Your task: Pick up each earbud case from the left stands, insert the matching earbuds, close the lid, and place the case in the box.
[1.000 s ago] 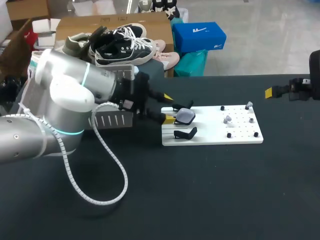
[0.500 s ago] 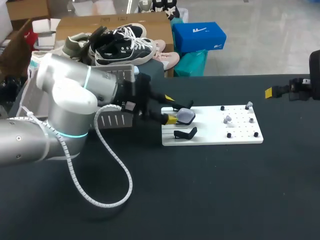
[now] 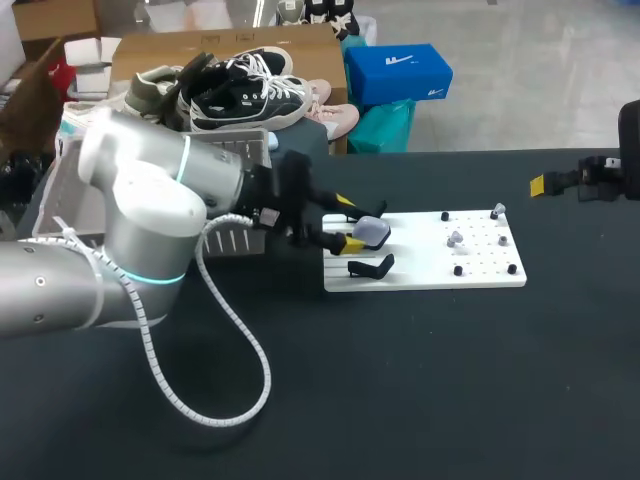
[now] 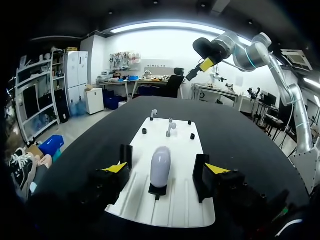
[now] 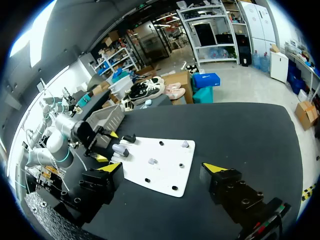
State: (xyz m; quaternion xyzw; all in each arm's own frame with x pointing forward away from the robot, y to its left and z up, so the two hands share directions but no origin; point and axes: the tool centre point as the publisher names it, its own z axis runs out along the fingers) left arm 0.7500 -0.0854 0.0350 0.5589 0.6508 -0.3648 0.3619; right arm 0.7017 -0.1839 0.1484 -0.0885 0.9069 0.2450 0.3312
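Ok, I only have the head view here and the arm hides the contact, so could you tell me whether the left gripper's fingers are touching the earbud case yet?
Observer: No. In the left wrist view the earbud case stands between the open fingers of the left gripper, with a gap on each side.
Operator: Thank you. Is the case off its stand?
Observer: No, it rests on the black stand on the white board.
Operator: And the right gripper, please?
Observer: The right wrist view shows the right gripper open, with nothing between its fingers.
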